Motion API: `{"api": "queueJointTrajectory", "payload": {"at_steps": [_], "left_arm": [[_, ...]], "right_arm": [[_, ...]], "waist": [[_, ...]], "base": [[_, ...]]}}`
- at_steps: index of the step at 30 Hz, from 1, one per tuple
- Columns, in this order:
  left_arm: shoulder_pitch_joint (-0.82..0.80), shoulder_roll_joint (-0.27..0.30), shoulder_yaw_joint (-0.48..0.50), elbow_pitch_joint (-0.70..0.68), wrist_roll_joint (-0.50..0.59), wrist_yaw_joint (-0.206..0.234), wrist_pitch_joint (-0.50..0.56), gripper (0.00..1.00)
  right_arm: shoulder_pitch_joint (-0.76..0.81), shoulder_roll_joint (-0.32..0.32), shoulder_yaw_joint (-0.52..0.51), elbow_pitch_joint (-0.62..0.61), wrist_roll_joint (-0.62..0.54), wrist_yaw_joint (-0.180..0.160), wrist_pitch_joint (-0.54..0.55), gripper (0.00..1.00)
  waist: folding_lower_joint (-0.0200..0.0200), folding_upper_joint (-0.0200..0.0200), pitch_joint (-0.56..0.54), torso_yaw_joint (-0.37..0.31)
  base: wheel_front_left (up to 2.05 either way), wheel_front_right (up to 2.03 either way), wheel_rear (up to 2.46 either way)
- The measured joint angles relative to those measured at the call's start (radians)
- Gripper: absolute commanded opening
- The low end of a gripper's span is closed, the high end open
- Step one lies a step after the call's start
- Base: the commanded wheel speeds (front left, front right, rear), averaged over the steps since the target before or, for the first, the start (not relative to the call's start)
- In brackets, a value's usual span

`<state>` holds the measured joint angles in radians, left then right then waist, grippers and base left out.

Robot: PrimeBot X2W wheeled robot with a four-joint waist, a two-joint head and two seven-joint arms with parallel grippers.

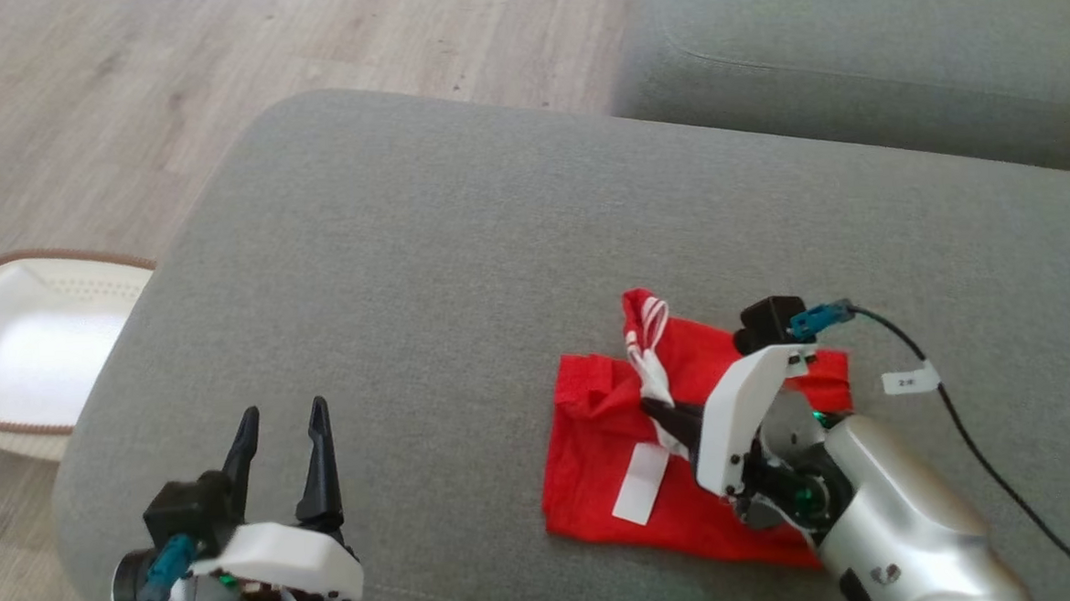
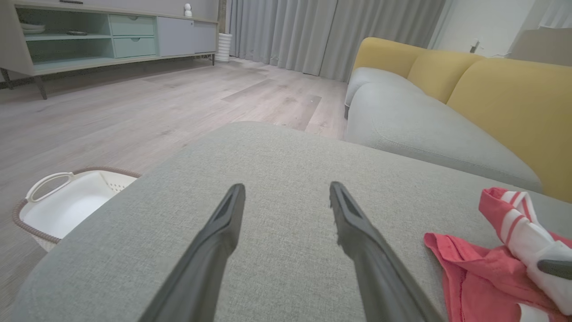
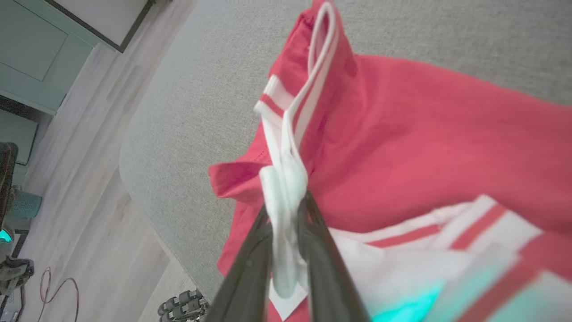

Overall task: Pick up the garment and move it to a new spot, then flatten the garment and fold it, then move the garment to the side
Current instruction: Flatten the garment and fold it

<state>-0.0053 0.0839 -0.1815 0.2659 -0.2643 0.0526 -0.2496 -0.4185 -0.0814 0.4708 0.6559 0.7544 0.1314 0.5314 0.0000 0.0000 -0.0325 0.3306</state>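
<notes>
While right pincer (image 1: 655, 410) clamps garment (image 1: 588, 435), left pincer (image 1: 285, 414) gapes by cushion (image 1: 222, 262) edge, well apart.

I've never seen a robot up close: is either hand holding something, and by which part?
The right hand pinches the red garment by its white striped trim; the left hand is open and holds nothing.
</notes>
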Motion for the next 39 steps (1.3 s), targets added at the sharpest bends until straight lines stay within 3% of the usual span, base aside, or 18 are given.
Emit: {"api": "queueJointTrajectory", "payload": {"at_steps": [1,2,7,12,17,21,25,26,27,28,39], "left_arm": [[0.000,-0.001,0.000,0.001,0.004,0.000,0.000,1.00],[-0.001,-0.002,0.001,0.003,0.007,-0.001,0.000,1.00],[-0.008,-0.007,0.002,0.011,0.009,-0.001,0.000,1.00],[-0.015,-0.016,0.011,0.011,0.010,-0.001,0.000,1.00],[-0.015,-0.020,0.032,0.010,0.015,-0.009,0.000,1.00],[-0.015,-0.022,0.033,0.006,0.016,-0.010,0.000,1.00],[-0.015,-0.026,0.033,0.002,0.017,-0.018,0.000,1.00],[-0.015,-0.026,0.033,0.002,0.017,-0.018,0.000,1.00],[-0.015,-0.026,0.033,0.002,0.019,-0.019,0.000,1.00],[-0.015,-0.026,0.033,0.002,0.021,-0.019,0.000,1.00],[-0.015,-0.028,0.033,0.020,0.026,-0.030,0.000,1.00]], "right_arm": [[-0.002,0.004,0.007,0.005,0.004,0.000,-0.008,0.25],[-0.002,0.006,0.012,0.009,0.013,0.000,-0.016,1.00],[-0.003,0.010,0.043,-0.016,0.090,0.000,-0.110,1.00],[-0.005,-0.001,0.055,-0.176,0.187,0.000,-0.227,1.00],[-0.010,-0.117,-0.007,-0.279,0.202,0.000,-0.351,1.00],[0.011,-0.209,-0.095,-0.247,0.179,0.000,-0.374,1.00],[0.061,-0.239,-0.133,-0.182,0.158,0.000,-0.367,1.00],[0.069,-0.239,-0.133,-0.166,0.154,0.000,-0.355,0.87],[0.074,-0.237,-0.133,-0.153,0.153,0.000,-0.347,0.36],[0.077,-0.233,-0.132,-0.142,0.153,0.000,-0.334,0.00],[0.077,-0.094,-0.085,0.028,0.172,0.000,-0.130,0.00]], "waist": [[0.0000,0.0000,0.001,-0.005],[0.0000,0.0000,0.002,-0.011],[0.0000,0.0000,0.005,-0.042],[0.0000,0.0000,0.004,-0.077],[0.0000,0.0000,-0.004,-0.115],[0.0000,0.0000,-0.011,-0.141],[0.0000,0.0000,-0.012,-0.154],[0.0000,0.0000,-0.012,-0.156],[0.0000,0.0000,-0.011,-0.156],[0.0000,0.0000,-0.011,-0.156],[0.0000,0.0000,0.000,-0.115]], "base": [[0.00,0.00,0.00],[0.00,0.00,0.00],[0.00,0.00,0.00],[0.00,0.00,0.00],[0.00,0.00,0.00],[0.00,0.00,0.00],[0.00,0.00,0.00],[0.00,0.00,0.00],[0.00,0.00,0.00],[0.00,0.00,0.00],[0.00,0.00,0.00]]}}
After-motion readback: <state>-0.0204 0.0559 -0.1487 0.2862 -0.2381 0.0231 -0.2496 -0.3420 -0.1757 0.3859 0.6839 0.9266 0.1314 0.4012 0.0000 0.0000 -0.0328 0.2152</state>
